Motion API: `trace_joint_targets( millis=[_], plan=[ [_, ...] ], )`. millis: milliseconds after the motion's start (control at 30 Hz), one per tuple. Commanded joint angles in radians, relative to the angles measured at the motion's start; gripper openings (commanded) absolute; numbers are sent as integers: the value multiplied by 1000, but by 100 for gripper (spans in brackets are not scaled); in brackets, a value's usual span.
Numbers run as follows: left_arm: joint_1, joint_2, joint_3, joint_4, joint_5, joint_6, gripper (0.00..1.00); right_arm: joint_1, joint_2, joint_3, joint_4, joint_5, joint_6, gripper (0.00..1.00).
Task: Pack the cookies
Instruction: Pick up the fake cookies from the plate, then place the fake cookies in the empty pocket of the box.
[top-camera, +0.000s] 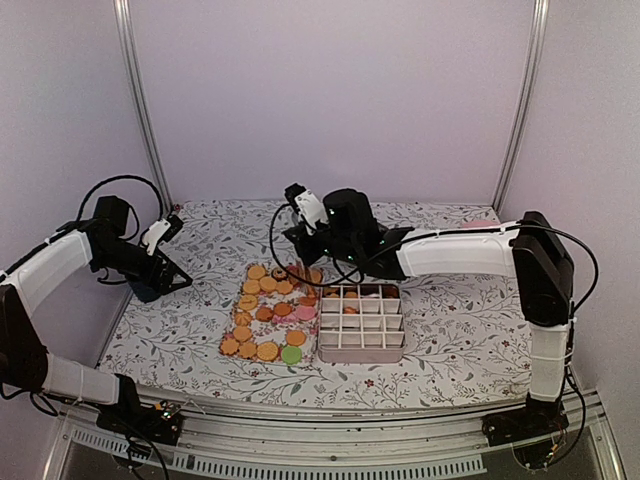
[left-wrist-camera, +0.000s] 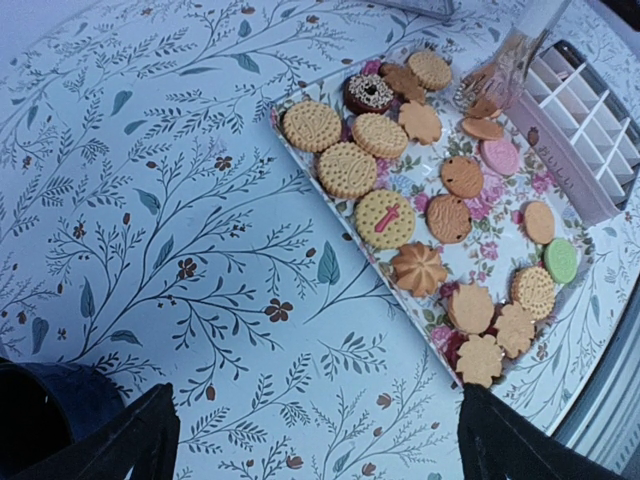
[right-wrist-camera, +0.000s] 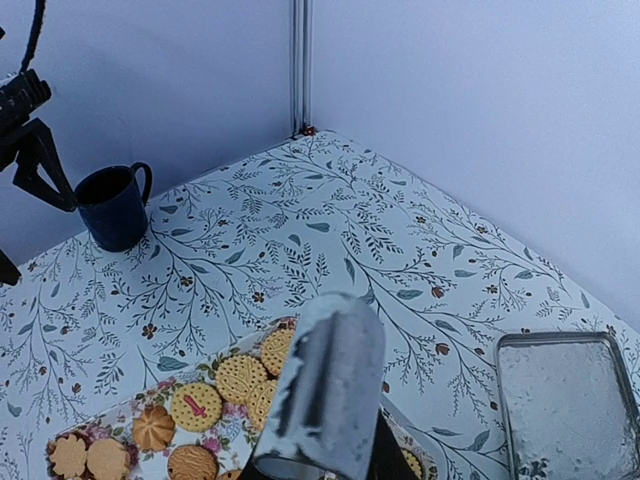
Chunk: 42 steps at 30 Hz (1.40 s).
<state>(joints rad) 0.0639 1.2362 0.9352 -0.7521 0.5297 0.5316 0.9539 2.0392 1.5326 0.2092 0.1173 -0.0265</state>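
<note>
Divided box (top-camera: 362, 352), far cells partly filled, cookies (left-wrist-camera: 347, 170) on floral tray (left-wrist-camera: 497, 200)

A lab test booth is indicated by plain white panels (top-camera: 330, 90), aluminium corner posts (top-camera: 142, 110) and a cloth-covered table (top-camera: 460, 330).

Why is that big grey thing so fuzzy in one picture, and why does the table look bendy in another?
Right wrist view: the thing held in the right gripper sits too close to the lens, so it blurs. Left wrist view: a wide lens bends the table edge, though the cookies stay sharp.
</note>
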Motion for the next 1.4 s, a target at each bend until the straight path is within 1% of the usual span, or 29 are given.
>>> trace_joint_targets(
  millis=[0, 200, 433, 633, 767, 1067, 1367],
  plan=[
    [11, -18, -10, 13, 6, 11, 97, 6, -122, -13, 12, -21, 44, 0],
    [11, -21, -10, 12, 2, 8, 97, 4, -240, -62, 13, -25, 65, 0],
    [11, -21, -9, 13, 6, 8, 97, -1, -408, -204, -13, -21, 65, 0],
    [11, -23, -12, 13, 7, 12, 97, -2, -499, -314, -22, -35, 89, 0],
    [11, -18, -12, 16, 11, 7, 97, -2, -491, -358, -15, -57, 104, 0],
    [11, -27, -15, 14, 6, 8, 97, -2, -420, -335, 14, -81, 115, 0],
    [11, -23, -15, 15, 5, 10, 97, -14, -388, -336, 51, -66, 79, 0]
  ],
)
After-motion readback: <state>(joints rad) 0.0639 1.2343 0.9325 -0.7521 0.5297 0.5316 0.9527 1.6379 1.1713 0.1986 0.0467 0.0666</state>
